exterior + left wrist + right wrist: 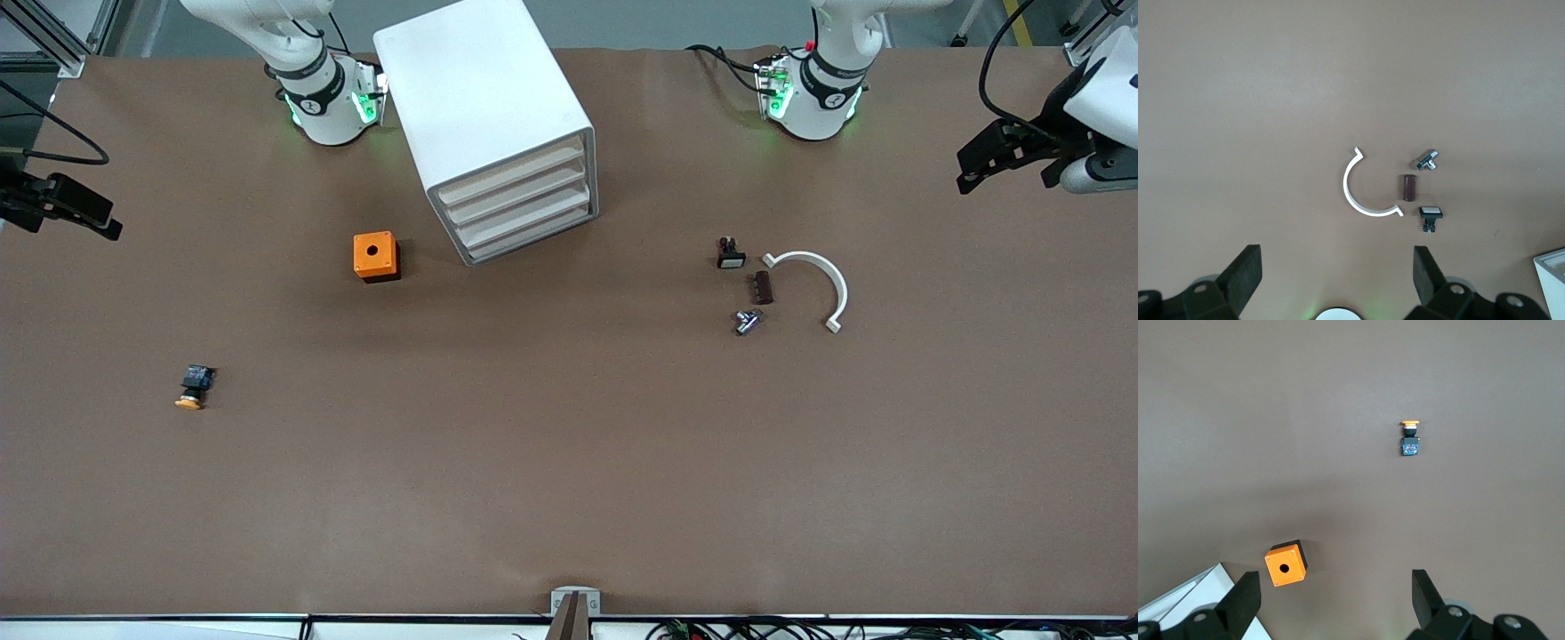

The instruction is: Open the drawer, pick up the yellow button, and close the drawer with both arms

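The white cabinet (484, 98) stands near the robots' bases, and its topmost drawer (511, 175) sits flush and shut like the three below it. The button (193, 388), orange-yellow cap on a black-and-blue body, lies on its side on the bare table toward the right arm's end; the right wrist view also shows the button (1409, 439). My right gripper (96, 218) hangs open and empty at that end of the table, its fingers (1245, 597) wide apart. My left gripper (973, 171) waits open and empty over the left arm's end, fingers (1426, 270) spread.
An orange cube with a hole (375, 256) sits beside the cabinet. Toward the left arm's end lie a white curved piece (822, 276), a black white-faced part (730, 254), a brown block (763, 287) and a small metal fitting (747, 321).
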`<state>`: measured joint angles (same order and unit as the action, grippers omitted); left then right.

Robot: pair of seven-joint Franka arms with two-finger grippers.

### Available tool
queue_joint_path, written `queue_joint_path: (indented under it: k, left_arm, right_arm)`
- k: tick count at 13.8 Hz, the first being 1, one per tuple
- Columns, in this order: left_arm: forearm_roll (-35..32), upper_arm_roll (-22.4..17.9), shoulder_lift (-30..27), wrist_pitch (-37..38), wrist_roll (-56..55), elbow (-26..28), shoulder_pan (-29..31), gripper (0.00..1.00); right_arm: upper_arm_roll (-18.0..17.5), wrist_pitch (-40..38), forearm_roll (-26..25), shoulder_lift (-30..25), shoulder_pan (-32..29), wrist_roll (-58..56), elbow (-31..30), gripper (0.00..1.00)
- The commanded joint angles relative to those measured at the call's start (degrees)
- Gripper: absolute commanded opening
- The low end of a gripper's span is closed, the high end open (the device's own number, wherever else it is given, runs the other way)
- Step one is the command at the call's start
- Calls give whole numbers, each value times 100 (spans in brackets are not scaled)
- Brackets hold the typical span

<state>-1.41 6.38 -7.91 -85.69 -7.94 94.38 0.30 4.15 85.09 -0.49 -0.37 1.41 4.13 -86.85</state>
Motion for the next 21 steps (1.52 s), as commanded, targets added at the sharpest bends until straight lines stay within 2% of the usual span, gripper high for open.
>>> queue_joint_path:
  k: [1,3,11,17,21]
  left_arm:
    - [35,12,-150,-9,3,98,32,100]
    - [53,12,-80,-27,3,54,32,100]
    - [70,-5,44,-18,21,-113,40,100]
    - [70,-5,176,61,21,-359,67,100]
    - [79,4,184,70,21,-359,67,100]
  right_arm:
    - [-20,-62,144,-183,-228,88,-175,100]
    - [-20,-54,392,-244,-308,35,-166,100]
    - [-73,149,330,-376,-247,-413,-262,100]
    - [-73,614,330,-938,-220,-414,-1088,100]
    - [-73,536,330,-948,-220,-405,-1063,100]
